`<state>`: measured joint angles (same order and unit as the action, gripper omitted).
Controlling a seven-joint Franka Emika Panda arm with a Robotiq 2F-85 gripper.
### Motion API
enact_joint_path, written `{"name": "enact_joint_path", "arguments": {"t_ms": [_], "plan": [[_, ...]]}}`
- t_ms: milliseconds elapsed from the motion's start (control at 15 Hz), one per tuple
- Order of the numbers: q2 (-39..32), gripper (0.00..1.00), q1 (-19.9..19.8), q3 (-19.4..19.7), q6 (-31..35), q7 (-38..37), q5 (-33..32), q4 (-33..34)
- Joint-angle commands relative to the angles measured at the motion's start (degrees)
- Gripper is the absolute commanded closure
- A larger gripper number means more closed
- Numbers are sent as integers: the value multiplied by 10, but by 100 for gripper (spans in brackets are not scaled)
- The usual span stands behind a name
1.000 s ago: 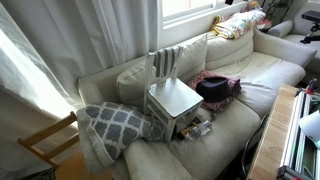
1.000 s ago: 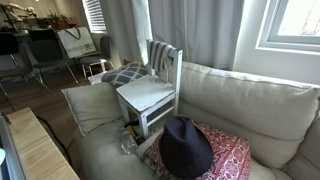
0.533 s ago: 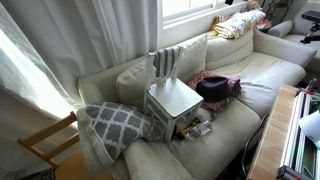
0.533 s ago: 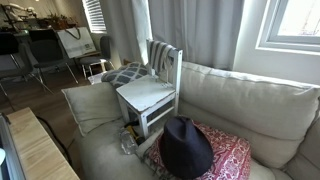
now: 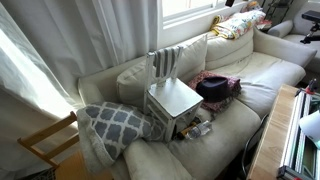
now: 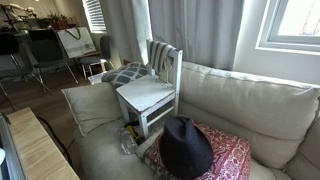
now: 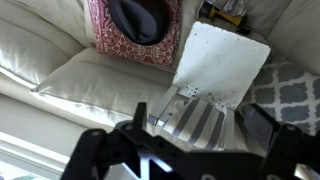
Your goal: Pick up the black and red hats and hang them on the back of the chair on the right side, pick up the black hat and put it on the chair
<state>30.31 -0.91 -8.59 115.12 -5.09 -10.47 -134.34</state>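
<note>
One black hat (image 6: 185, 146) lay crown-up on one pink-red patterned cloth (image 6: 233, 158) spread over the seat of the cream sofa (image 6: 235, 100), and one chair (image 6: 148, 94) stood on the same sofa just beside it, its slatted back toward the sofa's backrest and its flat seat bare. In both exterior views there was also one grey-and-white patterned pillow (image 5: 113, 122) on the far side of the chair from the hat. A small jumble of things sat under the chair, too small to name, and no red and black hat could be told apart there. Only an exterior view showed one bare light-wood chair (image 5: 45, 146) on the floor past the sofa's arm, and a heap of yellow and pale bedding (image 5: 236, 26) at the sofa's far end. Neither exterior view showed the arm. The wrist view alone showed the one gripper (image 7: 195, 135): it hung above the sofa with its two dark fingers (image 7: 262, 128) spread wide and nothing between them, the chair's slatted back seen below the gap. That view looked down on the white seat, with the black hat on its cloth beyond it and the pillow off to the side.
</note>
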Motion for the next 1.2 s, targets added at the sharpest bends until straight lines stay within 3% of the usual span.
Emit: {"name": "enact_joint_path", "arguments": {"t_ms": [0, 200, 467, 733, 800, 1133], "plan": [[-79, 0, -10, 18, 3, -26, -10, -15], [-149, 0, -15, 46, 45, 10, -17, -42], [-248, 0, -31, 86, 156, 64, -54, -53], [-352, 0, -56, 123, 247, 34, -121, -42], [-302, 0, -42, 115, 207, 48, -94, -53], [-352, 0, -49, 130, 244, 47, -106, -42]]}}
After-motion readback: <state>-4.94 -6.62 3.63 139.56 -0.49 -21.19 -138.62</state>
